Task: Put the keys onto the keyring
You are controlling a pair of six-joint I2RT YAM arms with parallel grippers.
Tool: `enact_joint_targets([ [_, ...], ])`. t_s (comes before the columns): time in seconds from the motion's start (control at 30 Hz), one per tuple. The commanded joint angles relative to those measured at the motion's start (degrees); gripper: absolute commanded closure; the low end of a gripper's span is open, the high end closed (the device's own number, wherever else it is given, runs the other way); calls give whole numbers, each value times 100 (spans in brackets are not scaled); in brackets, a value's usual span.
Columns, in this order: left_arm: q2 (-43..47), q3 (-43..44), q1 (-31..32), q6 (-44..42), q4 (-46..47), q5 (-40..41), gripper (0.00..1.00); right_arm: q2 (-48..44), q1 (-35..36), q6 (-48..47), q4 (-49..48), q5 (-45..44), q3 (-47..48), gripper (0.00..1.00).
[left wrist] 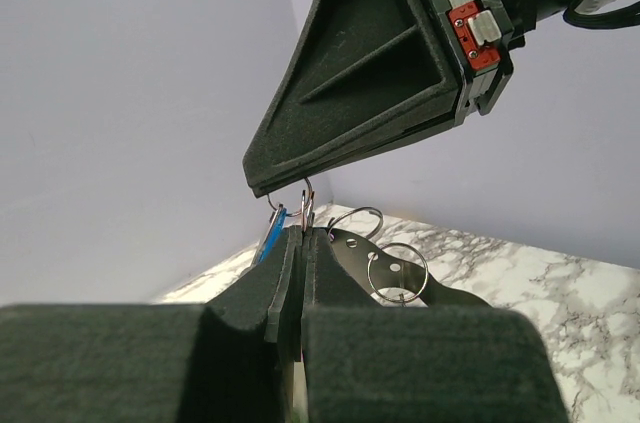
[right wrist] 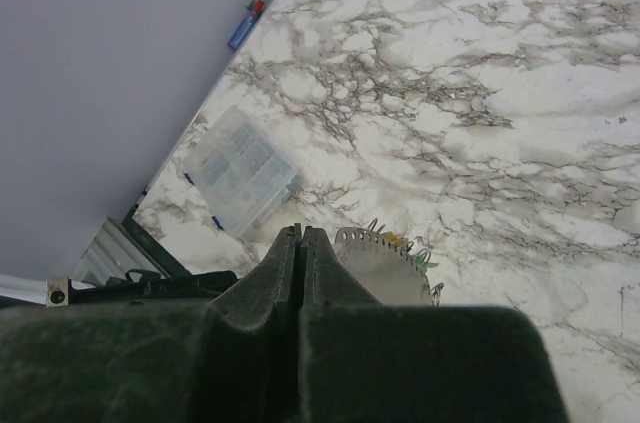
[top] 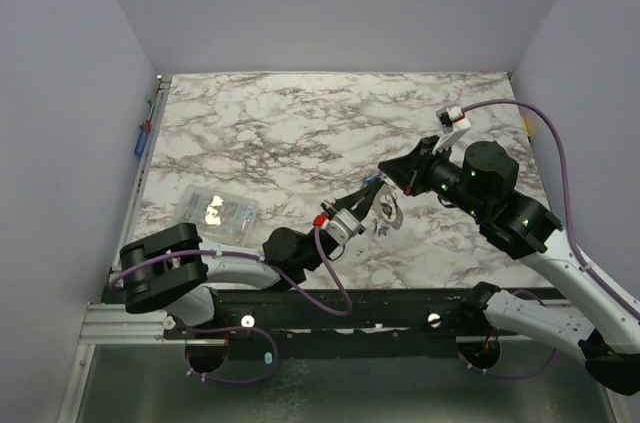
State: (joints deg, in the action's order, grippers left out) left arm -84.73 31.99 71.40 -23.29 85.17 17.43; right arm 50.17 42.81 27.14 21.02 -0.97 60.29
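Two grippers meet tip to tip above the marble table (top: pixel 300 123). They are on the right-arm side of the clear plastic box (top: pixel 218 211) and well apart from it.

You have the left gripper (left wrist: pixel 301 235) clenched. In its wrist view the pads press together, and a thin wire loop, the keyring (left wrist: pixel 308 201), rises edge-on out of the seam between them. A blue key (left wrist: pixel 270 233) sits just beside those fingertips. You cannot tell from these views whether it is threaded on the wire.

The right gripper (top: pixel 384 170) is farther from the box than the left one and points back toward it. Its tip is directly over the top of the loop, touching it or very nearly so. Its own wrist view shows the fingers closed flat against each other. Whether anything is nipped between them cannot be told.

A flat metal plate (left wrist: pixel 350 255) with holes and small silver rings sits just past the left fingers, on the side away from the box. It hangs clear of the table. Yellow and green tags (right wrist: pixel 402 240) show at the plate's rim in the right wrist view, too small to make out further.

The box lies flat on the table and looks empty.
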Motion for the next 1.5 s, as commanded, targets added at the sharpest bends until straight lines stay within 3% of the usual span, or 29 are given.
enact_joint_targets([
  [0.0,88,-14,41,-44,1703,189,100,-4,46,-15,-91,62,-7,99],
  [1.1,-138,211,34,-224,1704,471,100,145,127,-26,-89,273,-33,100],
  [1.47,-235,328,30,-297,1703,601,100,378,594,-205,232,-264,165,99],
])
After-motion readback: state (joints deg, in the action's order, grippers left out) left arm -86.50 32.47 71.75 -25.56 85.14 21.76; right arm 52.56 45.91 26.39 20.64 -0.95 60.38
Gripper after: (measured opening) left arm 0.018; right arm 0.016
